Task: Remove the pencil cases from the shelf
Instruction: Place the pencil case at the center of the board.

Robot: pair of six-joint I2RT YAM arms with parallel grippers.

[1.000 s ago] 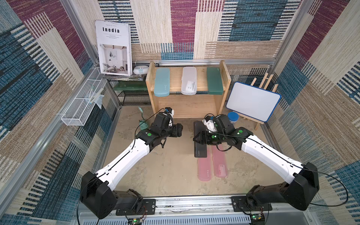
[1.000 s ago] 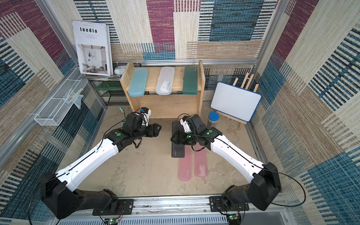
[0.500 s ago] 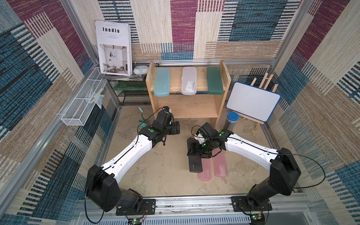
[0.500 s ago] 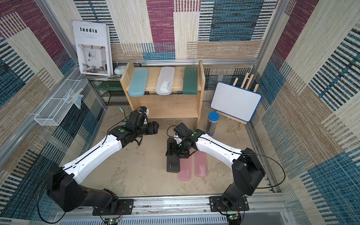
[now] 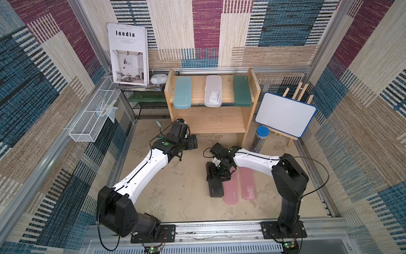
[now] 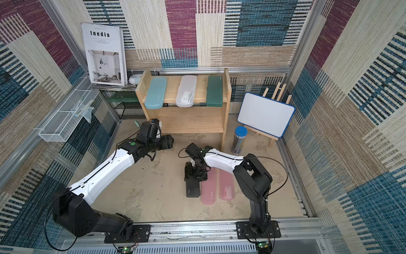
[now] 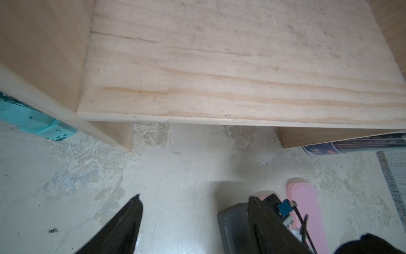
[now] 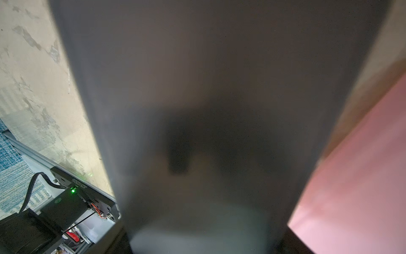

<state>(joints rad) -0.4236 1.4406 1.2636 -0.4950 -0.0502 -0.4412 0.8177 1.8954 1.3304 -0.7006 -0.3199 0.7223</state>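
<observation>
The wooden shelf (image 5: 211, 125) stands at the back. Its upper tier carries a light teal pencil case (image 5: 182, 92), a translucent white one (image 5: 213, 91) and a dark green one (image 5: 242, 90); the lower tier is bare. Two pink cases (image 5: 231, 189) (image 5: 248, 184) lie side by side on the floor. My right gripper (image 5: 216, 176) is shut on the black pencil case (image 5: 216, 190), which sits low beside the pink ones and fills the right wrist view (image 8: 208, 88). Just before the shelf's lower tier, my left gripper (image 5: 193, 142) (image 7: 195, 211) is open and holds nothing.
A blue-lidded tube (image 5: 260, 138) stands by the shelf's right side panel, with a whiteboard on an easel (image 5: 285, 114) behind it. Left of the shelf are a black mesh rack (image 5: 149, 107), a white wire basket (image 5: 92, 118) and a propped book (image 5: 129, 55).
My right gripper has carried the black case away from the shelf and down beside the pink cases. The left arm has shifted slightly toward the shelf.
</observation>
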